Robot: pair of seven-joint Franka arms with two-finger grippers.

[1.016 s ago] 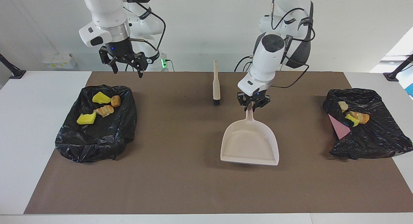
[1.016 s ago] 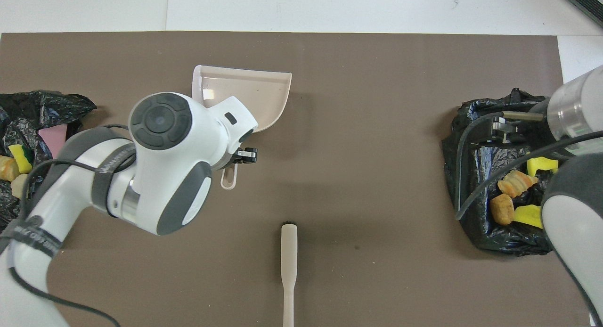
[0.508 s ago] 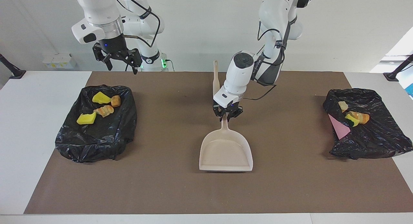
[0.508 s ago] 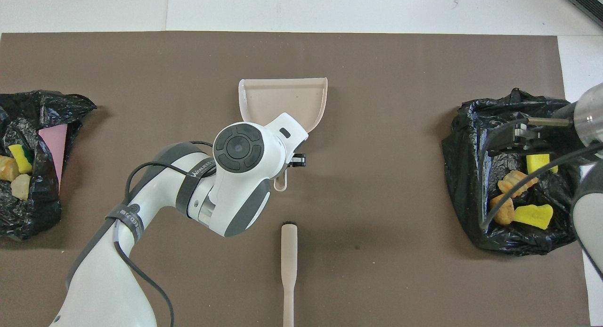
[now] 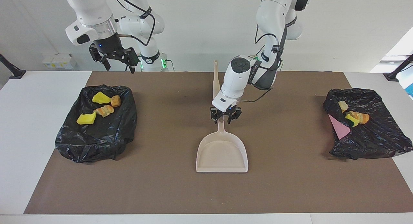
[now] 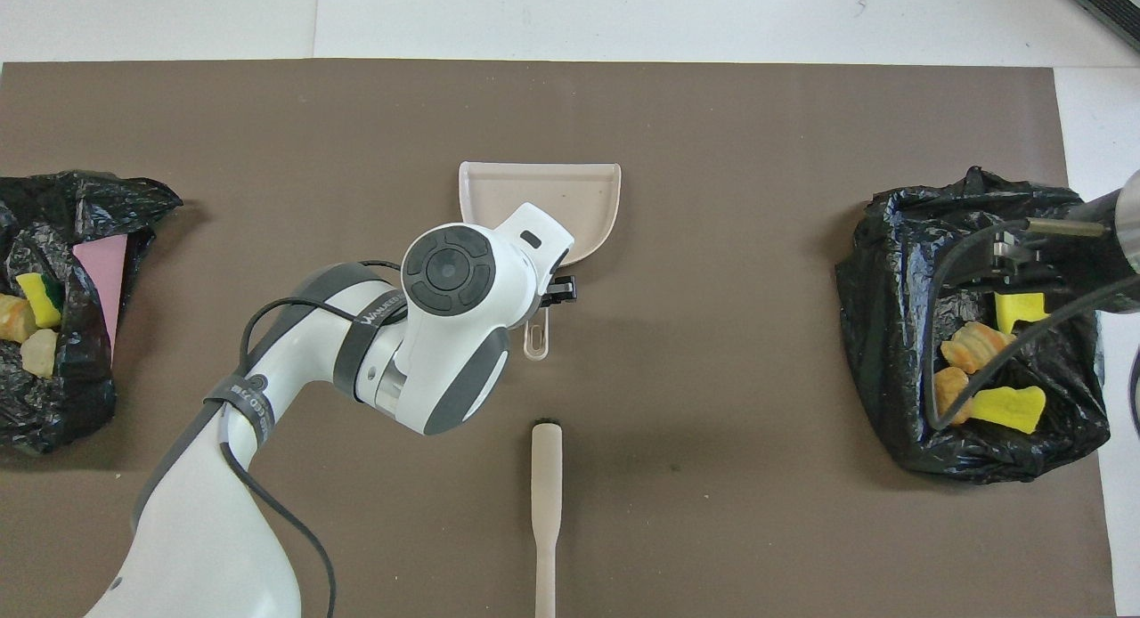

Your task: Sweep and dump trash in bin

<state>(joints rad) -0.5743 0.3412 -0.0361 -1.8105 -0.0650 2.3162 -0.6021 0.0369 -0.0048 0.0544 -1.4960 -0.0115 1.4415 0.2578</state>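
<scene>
The dustpan (image 5: pixel 222 151) has come a short way in to mid-table and now lies flat on the brown mat (image 5: pixel 180 191). The left gripper (image 5: pixel 225 117) is at its handle, fingers now parted – a moment ago they were clamped on it. The brush (image 5: pixel 216 82) lies nearer the robots than the pan, unmoved. The right gripper (image 5: pixel 115 60), jaws wide, still hovers over the black bag (image 5: pixel 96 137) – four pieces of trash (image 5: pixel 98 109) lie in it, three more in the other bag (image 5: pixel 374 137)
</scene>
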